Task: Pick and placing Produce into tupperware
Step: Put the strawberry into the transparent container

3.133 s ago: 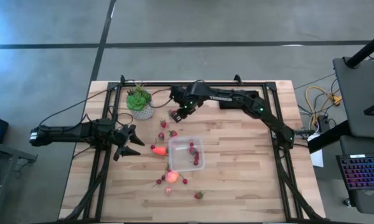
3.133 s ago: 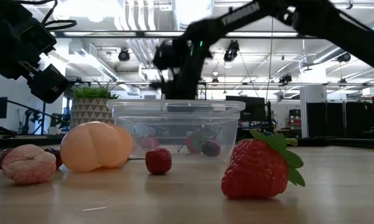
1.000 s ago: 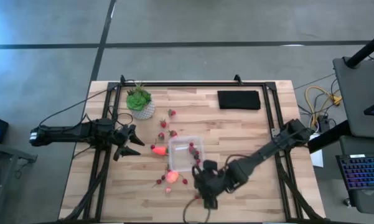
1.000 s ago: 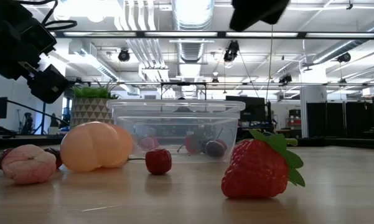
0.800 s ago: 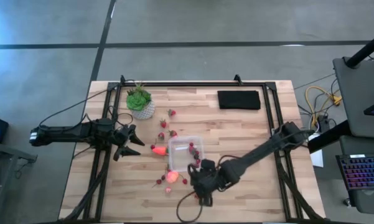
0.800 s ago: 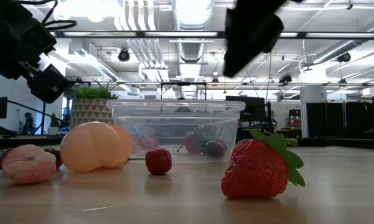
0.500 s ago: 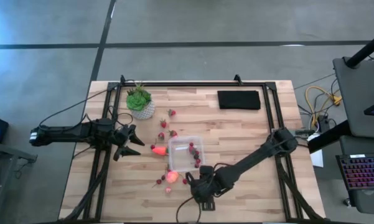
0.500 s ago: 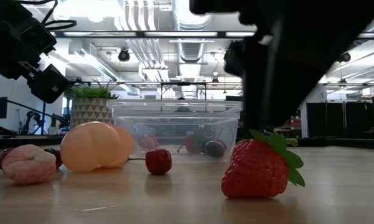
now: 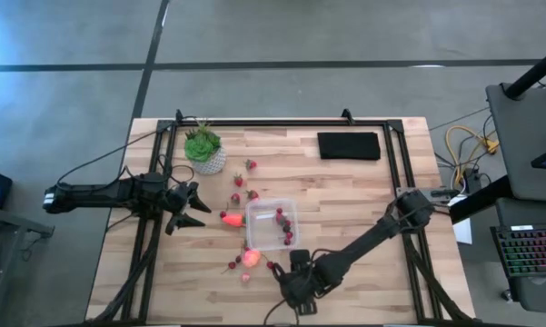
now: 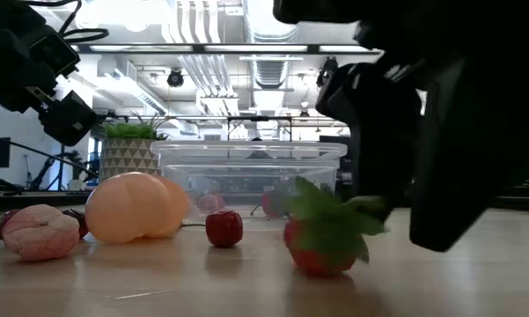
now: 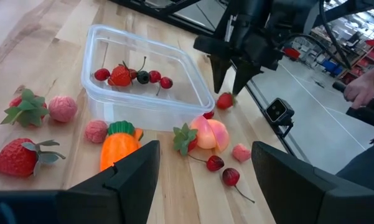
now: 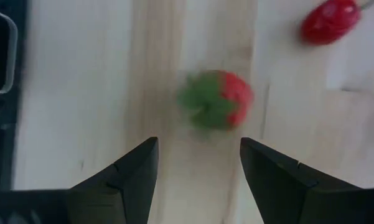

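Observation:
The clear tupperware (image 9: pixel 271 224) (image 10: pixel 246 180) (image 11: pixel 143 74) sits mid-table with several small red berries inside. A pink-orange round fruit (image 9: pixel 251 258) (image 10: pixel 132 207) and an orange carrot piece (image 9: pixel 231 219) (image 11: pixel 119 146) lie beside it. My right gripper (image 9: pixel 297 291) (image 11: pixel 231 78) (image 12: pixel 199 174) is open and points down over a strawberry (image 10: pixel 321 238) (image 11: pixel 224 101) (image 12: pixel 215 99) that lies on its side near the table's near edge. My left gripper (image 9: pixel 195 207) waits, open, above the table's left side. My right gripper comes at the strawberry from above with its fingers apart. In the low view one dark finger (image 10: pixel 378 141) overlaps the strawberry's green leaves (image 10: pixel 352 211). I cannot tell whether it touches them. The strawberry rests on the table.
A green plant in a pale pot (image 9: pixel 204 150) and a black pad (image 9: pixel 349 145) stand near the far edge. Loose berries (image 9: pixel 241 186) lie left of the tupperware, and a pink berry (image 10: pixel 40 231) and a cherry (image 10: pixel 224 227) lie nearer. A person's hand (image 11: pixel 361 93) shows beyond the table.
My right gripper has come down near the table's near edge, over the strawberry, opening wider. The strawberry, already on its side before, has turned and shifted toward the table's left, its leaves now facing the near edge.

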Motion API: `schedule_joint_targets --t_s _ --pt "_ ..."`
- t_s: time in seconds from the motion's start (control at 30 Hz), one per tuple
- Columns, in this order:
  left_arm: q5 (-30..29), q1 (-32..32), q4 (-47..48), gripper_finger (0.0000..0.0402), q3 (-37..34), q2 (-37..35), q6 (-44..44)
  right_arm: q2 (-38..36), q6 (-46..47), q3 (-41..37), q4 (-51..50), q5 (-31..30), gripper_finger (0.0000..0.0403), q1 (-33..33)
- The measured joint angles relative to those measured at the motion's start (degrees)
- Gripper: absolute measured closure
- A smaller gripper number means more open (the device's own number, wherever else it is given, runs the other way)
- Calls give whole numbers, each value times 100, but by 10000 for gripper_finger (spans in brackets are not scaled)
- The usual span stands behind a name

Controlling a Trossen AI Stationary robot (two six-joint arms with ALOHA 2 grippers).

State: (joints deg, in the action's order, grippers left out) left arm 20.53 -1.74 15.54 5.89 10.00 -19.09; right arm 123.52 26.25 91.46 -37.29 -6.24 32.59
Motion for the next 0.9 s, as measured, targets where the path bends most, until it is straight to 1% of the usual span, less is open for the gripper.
schedule_joint_targets --t_s 0.43,0.6,0.9 --pt "-2 -2 -1 162 0 0 1 17 7 2 176 -159 183 3" --pt "-2 -2 -1 162 0 9 0 17 9 2 244 -408 183 -11" --pt "-2 -2 -1 162 0 8 0 29 17 -109 598 -413 183 -57"
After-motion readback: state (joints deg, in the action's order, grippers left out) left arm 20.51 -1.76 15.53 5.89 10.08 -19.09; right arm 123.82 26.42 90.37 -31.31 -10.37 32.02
